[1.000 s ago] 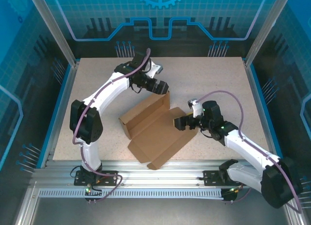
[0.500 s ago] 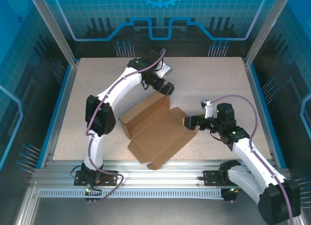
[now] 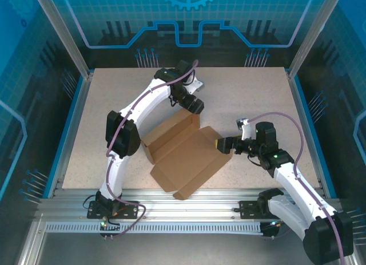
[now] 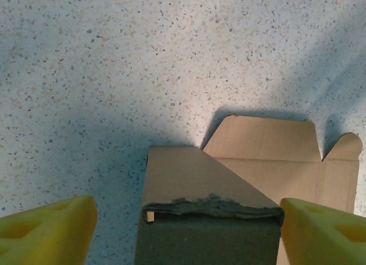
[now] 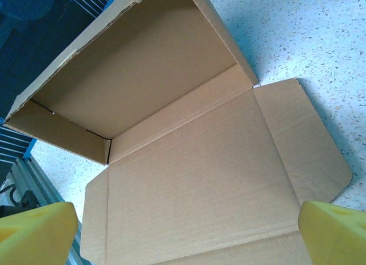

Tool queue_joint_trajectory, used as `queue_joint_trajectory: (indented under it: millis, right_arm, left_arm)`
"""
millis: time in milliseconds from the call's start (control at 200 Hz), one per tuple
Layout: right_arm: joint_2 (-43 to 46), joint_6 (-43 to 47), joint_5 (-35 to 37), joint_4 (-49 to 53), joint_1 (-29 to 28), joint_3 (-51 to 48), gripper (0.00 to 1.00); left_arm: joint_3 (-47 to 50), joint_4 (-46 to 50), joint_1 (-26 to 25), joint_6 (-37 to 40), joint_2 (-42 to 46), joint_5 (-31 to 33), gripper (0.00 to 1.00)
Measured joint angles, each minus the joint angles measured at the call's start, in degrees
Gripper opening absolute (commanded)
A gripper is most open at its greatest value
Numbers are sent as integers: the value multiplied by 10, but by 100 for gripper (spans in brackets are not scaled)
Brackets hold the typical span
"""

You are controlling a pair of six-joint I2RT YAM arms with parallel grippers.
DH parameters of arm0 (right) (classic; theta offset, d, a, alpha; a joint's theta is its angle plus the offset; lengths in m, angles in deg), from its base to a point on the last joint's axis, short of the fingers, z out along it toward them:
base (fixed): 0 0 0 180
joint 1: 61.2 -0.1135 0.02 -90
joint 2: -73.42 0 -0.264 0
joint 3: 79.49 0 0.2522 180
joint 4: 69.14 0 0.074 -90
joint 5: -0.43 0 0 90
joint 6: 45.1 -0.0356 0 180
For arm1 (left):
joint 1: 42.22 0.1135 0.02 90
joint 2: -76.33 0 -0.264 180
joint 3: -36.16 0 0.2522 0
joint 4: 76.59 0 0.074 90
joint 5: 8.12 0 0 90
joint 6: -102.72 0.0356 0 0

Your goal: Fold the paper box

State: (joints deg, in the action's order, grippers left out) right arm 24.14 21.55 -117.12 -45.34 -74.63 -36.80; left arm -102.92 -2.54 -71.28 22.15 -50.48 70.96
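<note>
Closest to me, the near corner of the paper box [image 3: 182, 162] sits close to the near edge of the table [image 3: 257, 93], so there is little room on that side. The box lies mid-table as an open sheet, flaps spread flat toward the right and one wall raised along its far-left side.

My right arm comes up from near-right of the box, forearm slanting inward. The right gripper [image 3: 222, 145] points left at the box's right-hand flap. On the right wrist camera its yellow fingers [image 5: 35, 233] stand wide apart, with nothing between them. I cannot tell whether they touch the flap's edge.

My left arm stands left of the box and arches over to its far side. The left gripper [image 3: 195, 105] points down at the far end of the raised wall. Its claw is spread, the wall's ragged top edge [image 4: 211, 206] between the fingers and up against the right one.

Beyond, left and right of the box, the table is bare.
</note>
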Motion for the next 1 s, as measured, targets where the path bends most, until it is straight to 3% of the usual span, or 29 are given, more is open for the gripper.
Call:
queue_joint_trajectory:
  millis: [650, 1001]
  right_arm:
    - [0, 0, -2, 0, 0, 0, 100]
    - [0, -7, -2, 10, 8, 0, 100]
  left_arm:
    - [-8, 0, 0, 1, -5, -1, 52]
    - [-8, -9, 23, -26, -5, -38, 53]
